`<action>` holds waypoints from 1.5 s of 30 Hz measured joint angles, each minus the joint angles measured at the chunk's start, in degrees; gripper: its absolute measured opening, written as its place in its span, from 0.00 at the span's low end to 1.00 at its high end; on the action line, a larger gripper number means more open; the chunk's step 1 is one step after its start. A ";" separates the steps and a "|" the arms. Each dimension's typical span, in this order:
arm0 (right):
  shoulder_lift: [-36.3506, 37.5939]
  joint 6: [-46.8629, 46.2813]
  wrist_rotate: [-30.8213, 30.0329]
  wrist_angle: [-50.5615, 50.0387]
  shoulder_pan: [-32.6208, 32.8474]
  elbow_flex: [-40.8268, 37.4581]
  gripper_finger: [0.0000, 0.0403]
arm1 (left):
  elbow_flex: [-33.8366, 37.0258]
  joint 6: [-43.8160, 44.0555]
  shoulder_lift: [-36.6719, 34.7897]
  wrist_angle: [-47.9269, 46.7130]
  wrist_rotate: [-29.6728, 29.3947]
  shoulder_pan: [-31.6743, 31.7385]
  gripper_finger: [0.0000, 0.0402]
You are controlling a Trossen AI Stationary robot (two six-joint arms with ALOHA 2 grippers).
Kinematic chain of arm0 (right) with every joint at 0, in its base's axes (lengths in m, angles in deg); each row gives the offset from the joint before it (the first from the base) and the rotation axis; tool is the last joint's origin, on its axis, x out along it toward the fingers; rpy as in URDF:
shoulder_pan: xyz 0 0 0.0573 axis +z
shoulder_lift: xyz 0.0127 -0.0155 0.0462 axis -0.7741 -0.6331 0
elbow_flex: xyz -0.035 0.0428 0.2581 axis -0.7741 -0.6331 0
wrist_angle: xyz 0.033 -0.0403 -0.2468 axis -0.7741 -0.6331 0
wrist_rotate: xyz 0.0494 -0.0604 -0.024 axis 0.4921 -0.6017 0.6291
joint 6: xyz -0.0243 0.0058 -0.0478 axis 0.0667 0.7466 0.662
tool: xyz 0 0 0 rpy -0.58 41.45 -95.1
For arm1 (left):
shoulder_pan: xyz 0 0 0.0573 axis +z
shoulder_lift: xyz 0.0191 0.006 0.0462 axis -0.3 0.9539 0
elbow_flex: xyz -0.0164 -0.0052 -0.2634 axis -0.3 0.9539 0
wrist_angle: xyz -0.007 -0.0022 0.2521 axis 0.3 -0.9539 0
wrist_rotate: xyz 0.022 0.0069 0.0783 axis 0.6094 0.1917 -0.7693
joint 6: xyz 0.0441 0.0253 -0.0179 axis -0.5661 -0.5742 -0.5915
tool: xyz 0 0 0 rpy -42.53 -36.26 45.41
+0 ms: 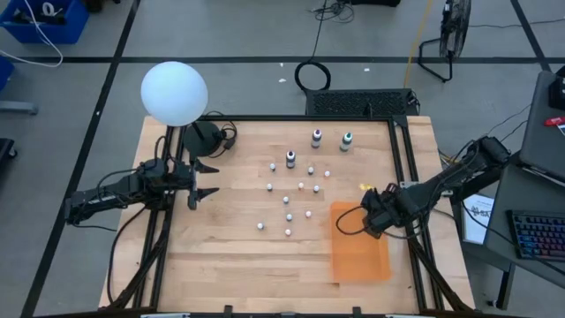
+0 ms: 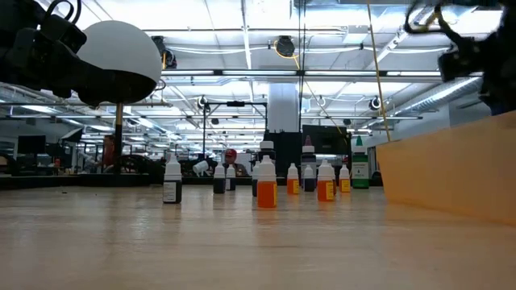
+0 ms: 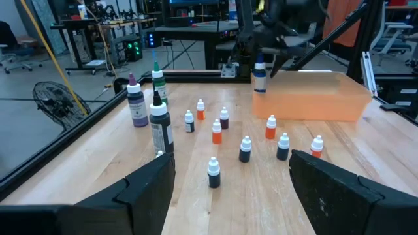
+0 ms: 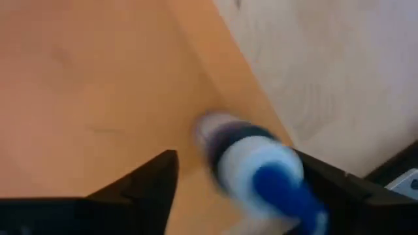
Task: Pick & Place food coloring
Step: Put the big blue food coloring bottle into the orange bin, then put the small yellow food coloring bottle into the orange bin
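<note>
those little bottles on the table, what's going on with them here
The right gripper is above the orange bin at the table's right side, with a blue-capped bottle between its open fingers over the bin, apparently being dropped in. More than a dozen small food coloring bottles stand scattered mid-table. The left gripper waits open at the left side, holding nothing.

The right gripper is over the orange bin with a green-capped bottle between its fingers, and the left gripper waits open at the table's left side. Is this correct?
Not quite: the bottle between the right gripper's fingers has a blue cap, not green, as the right wrist view shows. It is over the orange bin, and the left gripper waits open at the left.
</note>
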 joint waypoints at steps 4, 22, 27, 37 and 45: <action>0.41 0.38 -0.25 -0.10 -0.93 -0.10 0.72 | 0.00 0.02 0.00 0.00 0.00 0.00 0.74; 6.41 5.77 -0.67 -0.18 -7.69 0.09 0.67 | -0.02 0.02 0.01 0.02 0.00 -0.01 0.74; 9.01 9.22 -0.70 0.39 -10.41 0.14 0.67 | -0.02 0.02 0.01 0.02 0.00 -0.02 0.74; 11.14 36.30 -3.66 24.27 -23.06 0.16 0.67 | -0.02 0.02 0.02 0.02 0.00 -0.02 0.74; 1.53 60.90 -0.47 35.45 -33.57 6.63 0.66 | 0.00 0.02 0.00 0.14 -0.02 0.00 0.74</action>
